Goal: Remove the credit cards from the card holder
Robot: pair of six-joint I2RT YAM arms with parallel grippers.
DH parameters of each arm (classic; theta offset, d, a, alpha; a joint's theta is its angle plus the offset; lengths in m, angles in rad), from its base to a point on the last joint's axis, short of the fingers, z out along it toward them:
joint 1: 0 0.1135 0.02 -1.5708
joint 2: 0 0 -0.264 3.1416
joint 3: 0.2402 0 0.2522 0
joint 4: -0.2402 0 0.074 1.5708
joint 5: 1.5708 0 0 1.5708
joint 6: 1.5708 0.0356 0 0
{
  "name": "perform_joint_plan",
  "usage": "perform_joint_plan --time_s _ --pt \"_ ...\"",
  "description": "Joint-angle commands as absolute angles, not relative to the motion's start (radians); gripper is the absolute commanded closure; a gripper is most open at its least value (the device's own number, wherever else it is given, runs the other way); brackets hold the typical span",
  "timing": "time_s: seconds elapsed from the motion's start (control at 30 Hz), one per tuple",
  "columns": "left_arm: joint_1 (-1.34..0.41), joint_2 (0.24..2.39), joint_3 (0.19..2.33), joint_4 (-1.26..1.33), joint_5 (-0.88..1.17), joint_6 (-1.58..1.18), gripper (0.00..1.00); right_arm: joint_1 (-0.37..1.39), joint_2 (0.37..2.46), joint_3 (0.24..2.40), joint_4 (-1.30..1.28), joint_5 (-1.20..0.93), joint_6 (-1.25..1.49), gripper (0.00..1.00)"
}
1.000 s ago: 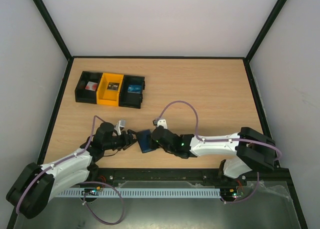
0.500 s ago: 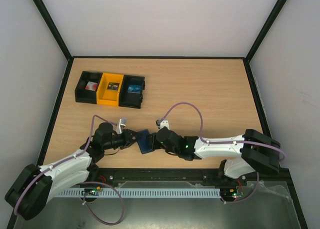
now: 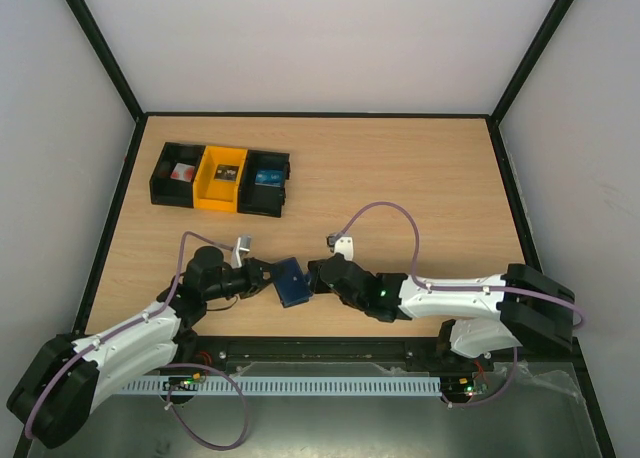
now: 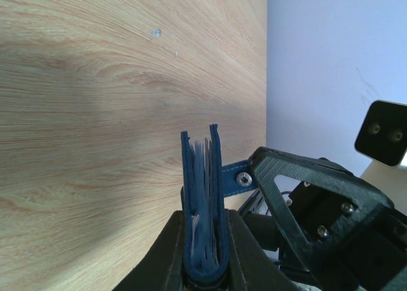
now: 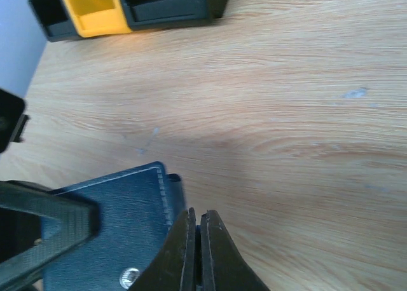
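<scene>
Both arms are the same deal: the left arm (image 3: 135,330) and right arm (image 3: 455,296) have glossy white shells with chunky black joints and big black shoulders. A lilac cable (image 3: 385,210) runs off each one. There's a tiny green light (image 3: 382,296) on the right forearm, and silver screws (image 4: 347,208) in the matte black wrist housing.

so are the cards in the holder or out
In. The left wrist view shows the cards as pale edges between the blue walls of the card holder, whose lower end the left fingers clamp.

High overview, two close wrist views — card holder (image 3: 291,282) shared
</scene>
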State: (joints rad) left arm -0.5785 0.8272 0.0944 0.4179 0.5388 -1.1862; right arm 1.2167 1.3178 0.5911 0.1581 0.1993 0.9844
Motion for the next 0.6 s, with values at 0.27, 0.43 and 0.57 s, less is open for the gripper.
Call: perform_joint_plan --time_s 0.27,0.43,0.57 --pt "-0.582 0.812 0.081 0.349 0.470 -1.138 0.87 1.198 1.294 0.564 0.098 0.251 0.977 0.98" --pt "-0.583 0.872 0.108 0.289 0.446 -1.057 0.64 1.198 1.292 0.527 0.172 0.179 0.981 0.98" --pt "-0.582 0.912 0.154 0.219 0.443 -0.992 0.41 1.198 1.272 0.492 0.202 0.158 1.003 0.98"
